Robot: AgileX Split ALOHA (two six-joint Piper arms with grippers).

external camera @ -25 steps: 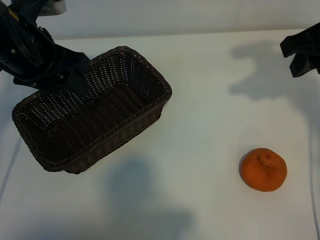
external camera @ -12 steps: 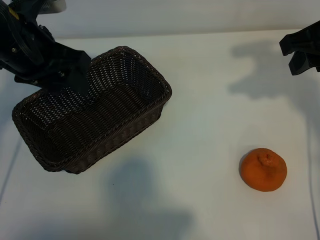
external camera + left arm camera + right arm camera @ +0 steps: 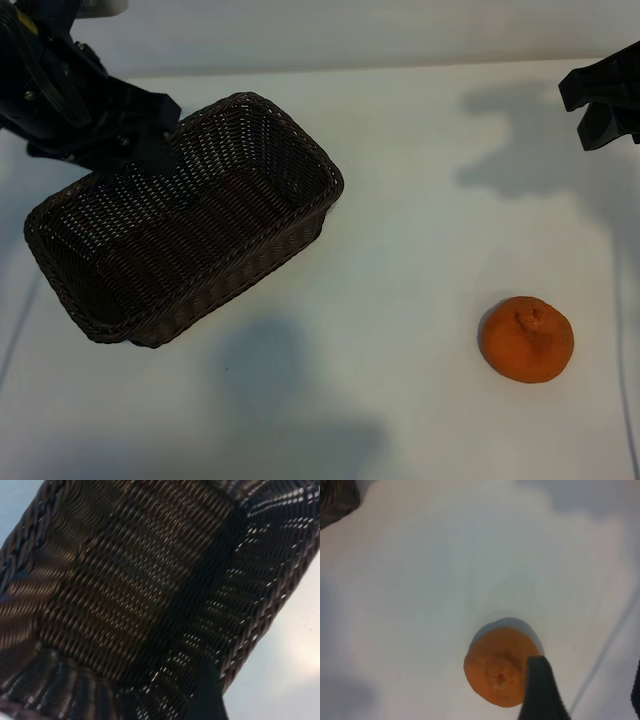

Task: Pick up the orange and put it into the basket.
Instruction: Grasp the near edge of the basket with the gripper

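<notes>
Since the earlier frame, our left hand [image 3: 150, 150] has drawn back a little toward the far-left corner of the counter [image 3: 400, 200], so that its dark fingertips now overlap less of the wicker basket [image 3: 190, 230]; the orange [image 3: 527, 339], the basket and our right hand [image 3: 605, 105] lie as they did. We see the left hand hovering over the far long rim of the basket, its fingers spread wide and holding nothing. From the left wrist we look straight down into the basket [image 3: 130, 580], whose brown woven floor and sloping sides fill nearly the whole view, with one dark fingertip [image 3: 207, 700] showing against the weave.

Our right hand hangs at the far-right edge of the counter, apart from everything, its fingers partly spread and empty. From the right wrist we look down on the orange [image 3: 495, 667], its stem bump facing up, with one dark fingertip [image 3: 542, 690] crossing in front of it without touching it.

We find the orange resting on the bare white counter near the front-right corner, well apart from the basket, which sits askew toward the left edge.
</notes>
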